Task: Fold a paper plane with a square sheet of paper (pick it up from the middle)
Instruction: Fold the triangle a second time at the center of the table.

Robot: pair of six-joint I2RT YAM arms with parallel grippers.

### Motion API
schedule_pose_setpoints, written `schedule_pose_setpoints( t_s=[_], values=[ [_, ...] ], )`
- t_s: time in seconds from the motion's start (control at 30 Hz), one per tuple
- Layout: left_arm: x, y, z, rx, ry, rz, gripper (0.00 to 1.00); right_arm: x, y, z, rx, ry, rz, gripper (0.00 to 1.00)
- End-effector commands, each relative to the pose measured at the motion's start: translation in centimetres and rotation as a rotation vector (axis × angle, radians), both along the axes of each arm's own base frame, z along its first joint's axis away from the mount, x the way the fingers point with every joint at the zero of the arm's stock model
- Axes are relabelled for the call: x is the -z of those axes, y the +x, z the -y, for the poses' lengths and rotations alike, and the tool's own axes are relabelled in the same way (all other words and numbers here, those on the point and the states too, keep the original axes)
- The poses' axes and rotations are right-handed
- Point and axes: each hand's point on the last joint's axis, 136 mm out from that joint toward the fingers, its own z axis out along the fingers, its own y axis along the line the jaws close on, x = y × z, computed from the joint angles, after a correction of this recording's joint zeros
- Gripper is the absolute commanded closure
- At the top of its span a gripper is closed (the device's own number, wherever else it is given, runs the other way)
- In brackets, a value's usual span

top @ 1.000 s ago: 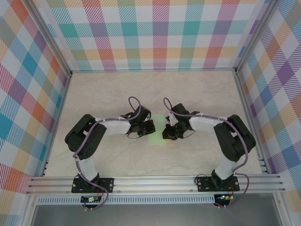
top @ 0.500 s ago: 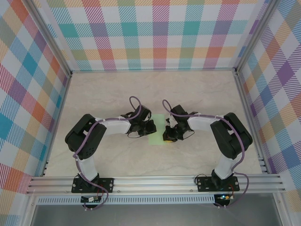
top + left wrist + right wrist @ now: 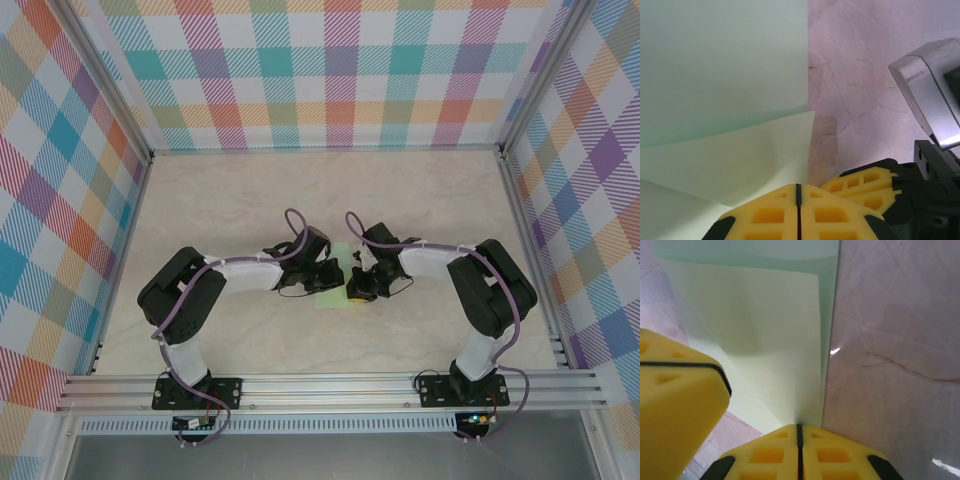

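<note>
The square sheet of paper (image 3: 332, 293) lies partly folded on the marbled table, between the two grippers. In the left wrist view the pale mint paper (image 3: 725, 75) has a lighter flap folded over it. My left gripper (image 3: 797, 187) is shut, with its yellow tips resting at that flap's edge and nothing showing between them. The right gripper's fingers (image 3: 865, 182) sit just beside it. In the right wrist view the paper (image 3: 775, 330) rises to a point in my right gripper (image 3: 799, 427), which is shut on its edge. The left gripper's finger (image 3: 680, 405) is close on the left.
The marbled tabletop (image 3: 420, 200) stretches behind and to both sides of the arms. Checked walls (image 3: 320, 70) enclose the table on three sides. An aluminium rail (image 3: 330, 385) runs along the near edge, where both arm bases are bolted.
My left gripper has slid right across the paper toward the right gripper. The right gripper has barely moved and keeps its hold.
</note>
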Motion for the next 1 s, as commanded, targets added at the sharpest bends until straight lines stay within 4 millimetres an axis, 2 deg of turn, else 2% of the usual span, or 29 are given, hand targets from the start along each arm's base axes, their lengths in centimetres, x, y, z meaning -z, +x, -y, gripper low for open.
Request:
schedule_pose_setpoints(
  t_s=[0.0,0.2,0.5,0.67,0.73,0.97],
  values=[
    [1.5,-1.0,0.3,-0.006,0.015,-0.052,0.94,2.3,-1.0,2.1,0.031,-0.120,-0.065,0.92],
    [2.5,-1.6,0.1,-0.027,0.021,-0.098,0.96,2.4,-1.0,2.1,0.037,-0.122,-0.064,0.92],
    [1.2,-2.7,1.1,-0.043,-0.031,-0.109,0.97,2.4,-1.0,2.1,0.042,-0.120,-0.070,0.93],
    [3.6,-2.8,0.1,-0.068,0.044,-0.128,0.97,2.1,-0.9,2.0,0.043,-0.115,-0.064,0.93],
    [4.4,-3.0,-0.5,-0.076,0.079,-0.135,0.98,1.5,-0.7,1.8,0.039,-0.099,-0.046,0.92],
    [5.9,-3.9,-1.8,-0.084,0.124,-0.154,0.98,-3.1,-0.4,-0.5,-0.006,0.091,0.040,0.91]
  ],
)
